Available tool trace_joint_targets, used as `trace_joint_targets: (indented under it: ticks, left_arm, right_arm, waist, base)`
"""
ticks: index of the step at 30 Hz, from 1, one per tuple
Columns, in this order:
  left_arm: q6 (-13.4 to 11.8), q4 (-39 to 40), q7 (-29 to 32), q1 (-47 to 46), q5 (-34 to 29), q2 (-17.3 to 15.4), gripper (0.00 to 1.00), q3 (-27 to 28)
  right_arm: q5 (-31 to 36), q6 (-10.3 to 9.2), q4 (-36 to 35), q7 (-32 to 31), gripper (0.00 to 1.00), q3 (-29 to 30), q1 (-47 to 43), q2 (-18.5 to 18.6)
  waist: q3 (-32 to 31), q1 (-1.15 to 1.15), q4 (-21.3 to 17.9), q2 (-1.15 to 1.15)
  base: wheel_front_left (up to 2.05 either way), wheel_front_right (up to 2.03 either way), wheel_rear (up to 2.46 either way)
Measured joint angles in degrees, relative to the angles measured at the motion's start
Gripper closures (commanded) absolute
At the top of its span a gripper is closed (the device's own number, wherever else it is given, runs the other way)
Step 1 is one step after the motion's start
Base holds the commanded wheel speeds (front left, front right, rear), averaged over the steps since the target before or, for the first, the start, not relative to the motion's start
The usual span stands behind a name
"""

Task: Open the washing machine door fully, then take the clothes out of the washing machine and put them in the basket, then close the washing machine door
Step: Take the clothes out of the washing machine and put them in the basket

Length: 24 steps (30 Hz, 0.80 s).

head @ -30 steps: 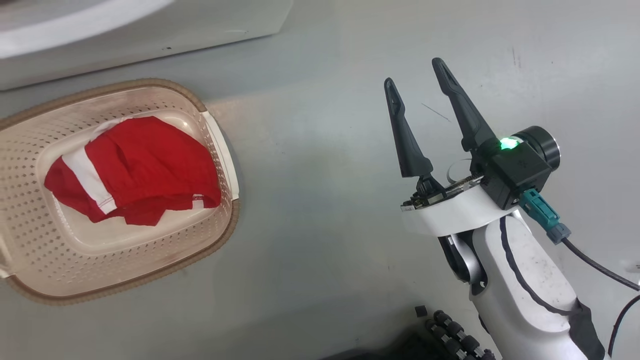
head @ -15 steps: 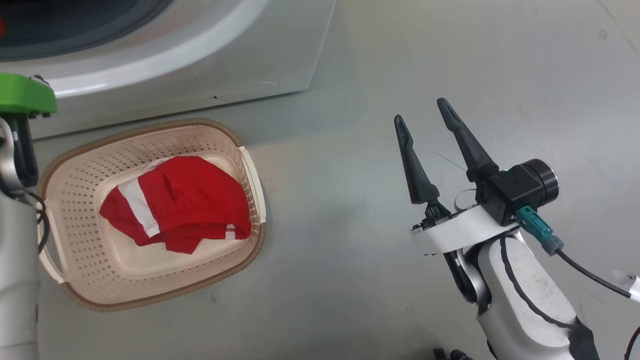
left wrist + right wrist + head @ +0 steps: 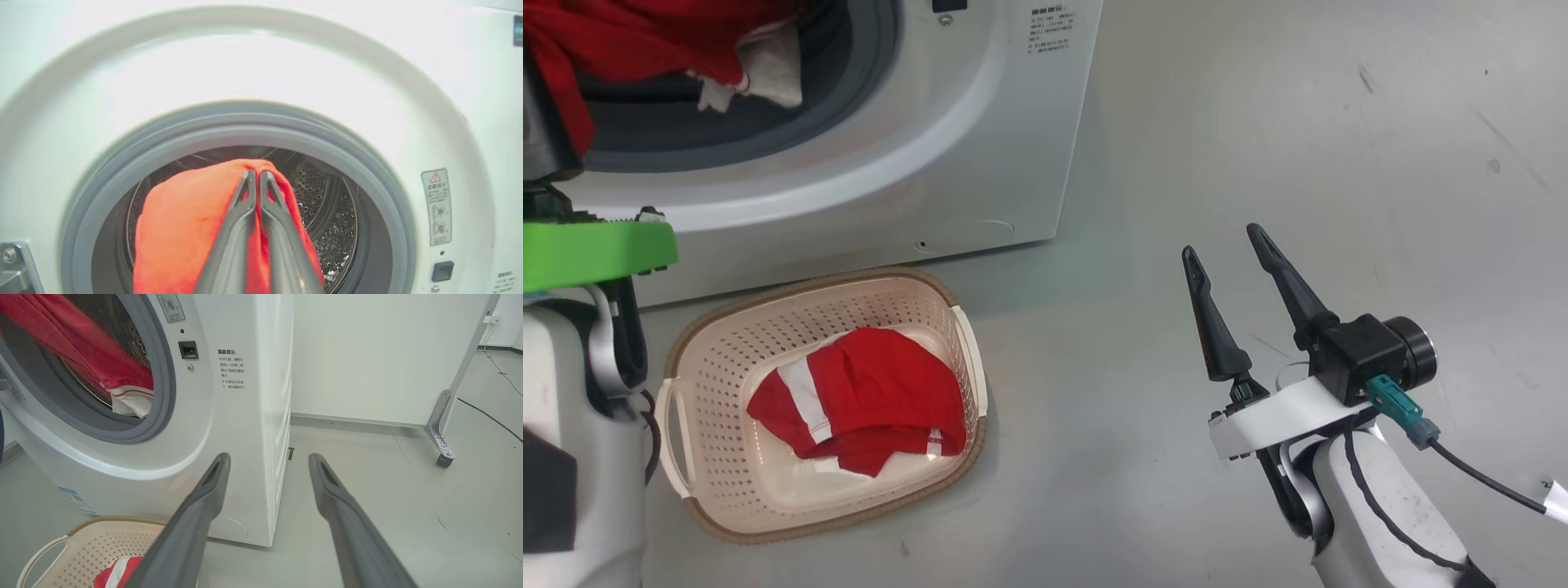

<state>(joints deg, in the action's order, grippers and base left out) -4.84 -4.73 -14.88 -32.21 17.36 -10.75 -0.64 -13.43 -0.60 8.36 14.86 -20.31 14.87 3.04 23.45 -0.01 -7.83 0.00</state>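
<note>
Head view: the washing machine (image 3: 947,122) stands at the top left with its drum mouth uncovered. A red cloth (image 3: 629,33) with a pale trimmed end hangs across that mouth, over the grey seal (image 3: 866,90). The cream basket (image 3: 707,384) sits on the floor (image 3: 1258,122) just in front of the machine, and a red striped garment (image 3: 866,392) lies crumpled on its bottom. The right gripper (image 3: 1221,239) hangs over bare floor, well to the right of the basket, its two dark fingers spread and nothing between them. A green collar (image 3: 588,253) of the left arm shows at the left edge. The dark shape above it is probably that arm's gripper finger, though it is cut off.

Left wrist view: the left gripper (image 3: 257,173) is pinched tight on the top fold of the red cloth, level with the drum mouth. The perforated steel drum (image 3: 327,212) lies behind. Whether the cloth touches the drum cannot be told.

Right wrist view: the parted fingers frame the machine's lower right corner. The red cloth drapes over the seal's lip, and the basket's corner with the striped garment sits at the bottom left.
</note>
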Motion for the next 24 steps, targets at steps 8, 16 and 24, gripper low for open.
trace_joint_targets:
  ticks: [8,16,24]
  left_arm:
    - [-0.18,7.15,0.01,4.89,-2.41,1.15,1.00,-0.69]
    - [-0.49,12.94,0.00,10.05,-2.70,2.92,1.00,-1.18]
    - [-0.65,15.79,0.00,16.38,-2.70,4.14,1.00,-1.46]
  right_arm:
    - [0.01,0.52,0.98,0.00,0.00,0.81,-2.86,-0.01]
    - [-0.01,0.86,1.46,0.00,0.00,1.08,-5.26,-0.02]
    - [-0.03,1.13,1.78,0.00,0.00,1.16,-7.36,-0.05]
  waist:
    - [-5.35,0.00,0.76,0.00]
    - [-9.55,0.00,1.22,0.00]
    - [-12.49,0.00,1.50,0.00]
  base:
    - [0.00,0.00,0.00]
    - [0.00,0.00,0.00]
    - [0.00,0.00,0.00]
